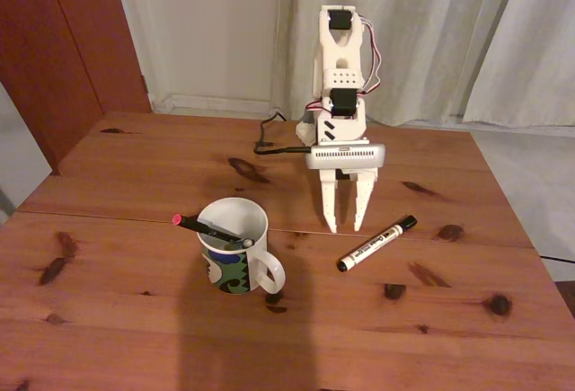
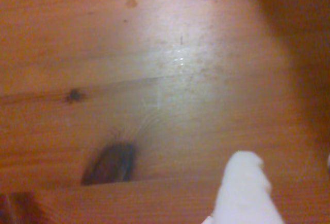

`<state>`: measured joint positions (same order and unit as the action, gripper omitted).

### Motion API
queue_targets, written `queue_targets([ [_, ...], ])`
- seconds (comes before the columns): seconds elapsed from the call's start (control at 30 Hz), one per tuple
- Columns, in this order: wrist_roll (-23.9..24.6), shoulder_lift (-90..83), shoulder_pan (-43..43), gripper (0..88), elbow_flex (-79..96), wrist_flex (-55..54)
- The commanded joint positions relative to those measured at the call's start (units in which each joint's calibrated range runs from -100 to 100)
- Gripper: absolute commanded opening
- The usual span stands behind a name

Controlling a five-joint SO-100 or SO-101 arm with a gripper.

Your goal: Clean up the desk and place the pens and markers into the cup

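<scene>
Marker [image 1: 376,244] lies diagonally, cap apparently toward upper right.

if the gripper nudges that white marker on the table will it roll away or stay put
The white marker looks round and smooth, so a sideways nudge would probably roll it across the flat desk. It looks stiff and light, so it should lift without bending. The open gripper may slip on its slim glossy barrel.

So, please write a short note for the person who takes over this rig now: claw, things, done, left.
Claw: open, empty, tips pointing down near the desk, between cup and marker in the fixed view.
Cup: upright; black pen with red end leans inside, something teal beside it.
Done: those are in.
Left: white marker with black cap lies on the desk, right of the claw.
</scene>
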<state>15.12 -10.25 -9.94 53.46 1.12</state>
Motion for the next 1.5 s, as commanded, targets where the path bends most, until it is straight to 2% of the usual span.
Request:
queue_targets([
  [0.0,-0.2,-0.7,0.2,12.3,-1.6,-0.9],
  [0.3,-1.7,-0.6,3.3,12.3,-1.7,1.3],
  [0.5,-3.7,-0.9,5.1,12.3,-6.8,16.8],
  [0.73,-3.7,-2.9,6.9,12.3,-19.0,40.0],
  [0.83,-3.7,-2.7,7.0,12.3,-22.9,46.4],
  [0.97,-3.1,-2.4,7.0,12.3,-24.6,47.3],
  [1.47,7.7,-2.4,10.1,12.3,-24.5,47.3],
])
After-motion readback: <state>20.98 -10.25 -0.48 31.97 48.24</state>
